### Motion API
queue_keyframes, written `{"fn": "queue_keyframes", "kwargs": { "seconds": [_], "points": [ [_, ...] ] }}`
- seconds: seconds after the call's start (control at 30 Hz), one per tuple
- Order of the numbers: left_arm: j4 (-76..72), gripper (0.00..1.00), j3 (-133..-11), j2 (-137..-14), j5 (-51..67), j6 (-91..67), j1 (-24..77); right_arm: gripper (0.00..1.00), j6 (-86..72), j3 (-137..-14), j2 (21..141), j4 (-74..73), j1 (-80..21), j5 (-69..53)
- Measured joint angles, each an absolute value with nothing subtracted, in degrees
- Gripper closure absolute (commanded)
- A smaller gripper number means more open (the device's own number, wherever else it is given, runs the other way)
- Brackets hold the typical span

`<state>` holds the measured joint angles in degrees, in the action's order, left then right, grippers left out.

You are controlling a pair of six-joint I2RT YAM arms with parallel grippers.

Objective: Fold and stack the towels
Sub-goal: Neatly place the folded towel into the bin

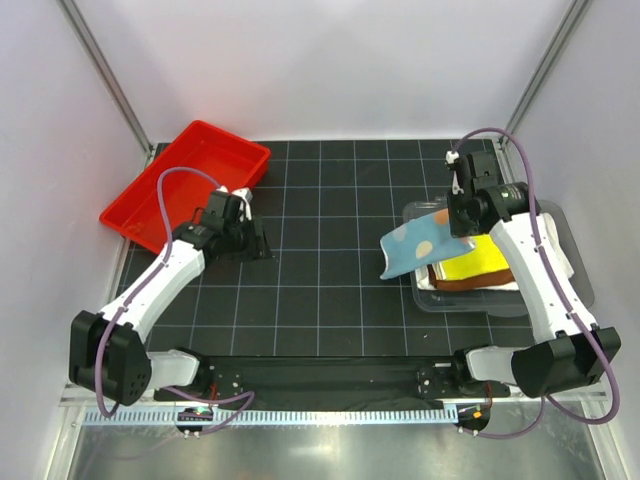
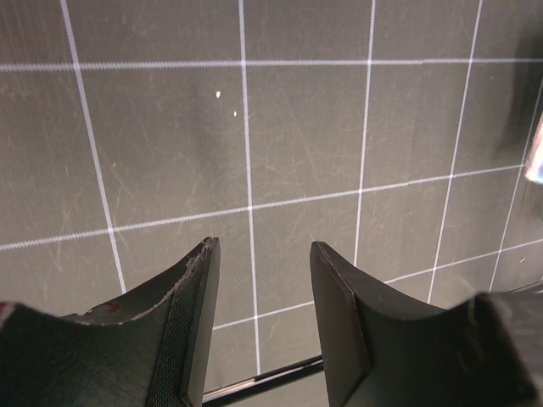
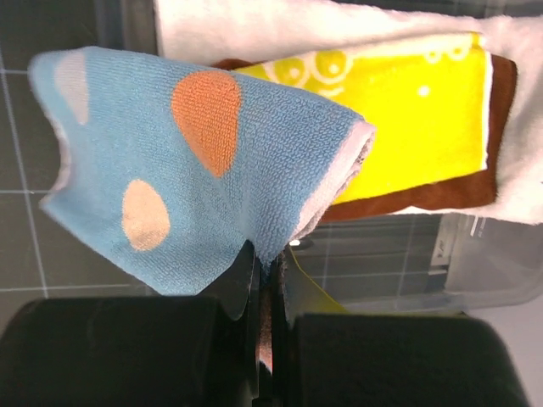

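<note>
Blue with orange and peach spots, the light-blue towel point(image 3: 187, 170) hangs folded from the right gripper point(image 3: 267, 263), whose jaws are pinched tight on its edge, partly over the clear bin point(image 1: 585, 290). Inside the bin the stack looks nearly done: white towel point(image 3: 339, 25) at the bottom, brown towel point(image 3: 441, 191) on it, yellow towel point(image 3: 407, 110) on top. I reckon only laying the blue one down is left. The red tray point(image 1: 215, 160) shows no cloth. The left gripper point(image 2: 259, 254) hovers over the mat point(image 2: 170, 127), jaws apart, holding nothing.
</note>
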<state>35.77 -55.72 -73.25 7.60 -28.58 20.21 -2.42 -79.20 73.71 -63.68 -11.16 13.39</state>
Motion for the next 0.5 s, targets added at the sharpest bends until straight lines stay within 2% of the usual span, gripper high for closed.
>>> {"fn": "queue_keyframes", "kwargs": {
  "seconds": [0.5],
  "points": [
    [37.15, 0.5, -58.13, -76.88, 7.51, -27.73, 20.21, 0.99, 5.78, -81.34, 78.72, -66.0, 0.47, 15.9]
  ]
}}
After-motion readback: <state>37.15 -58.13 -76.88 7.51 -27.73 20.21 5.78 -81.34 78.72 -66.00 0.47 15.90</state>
